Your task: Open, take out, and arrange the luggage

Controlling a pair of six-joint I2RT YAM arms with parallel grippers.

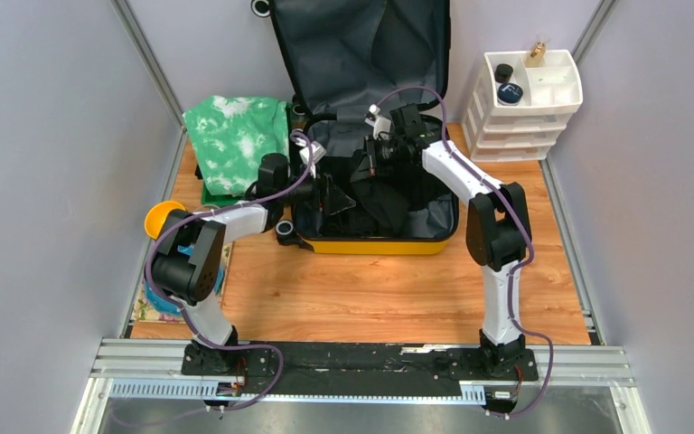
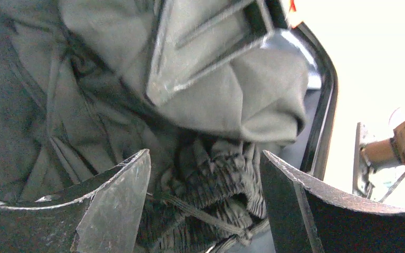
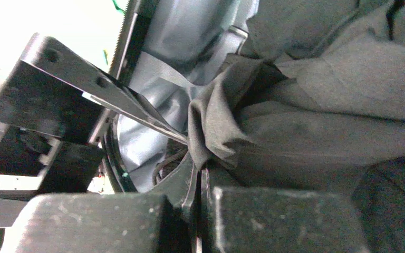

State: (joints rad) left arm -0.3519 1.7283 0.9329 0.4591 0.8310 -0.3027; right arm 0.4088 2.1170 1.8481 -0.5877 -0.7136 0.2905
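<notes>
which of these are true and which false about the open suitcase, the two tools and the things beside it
1. The yellow hard-shell suitcase lies open with its lid raised. True.
2. The right tool is open and empty. False: it is shut on a fold of dark grey cloth.
3. The left tool is open, over a dark elastic waistband. True.
4. The green-and-white tie-dye cloth lies inside the suitcase. False: it lies outside, on the left arm's side.
</notes>
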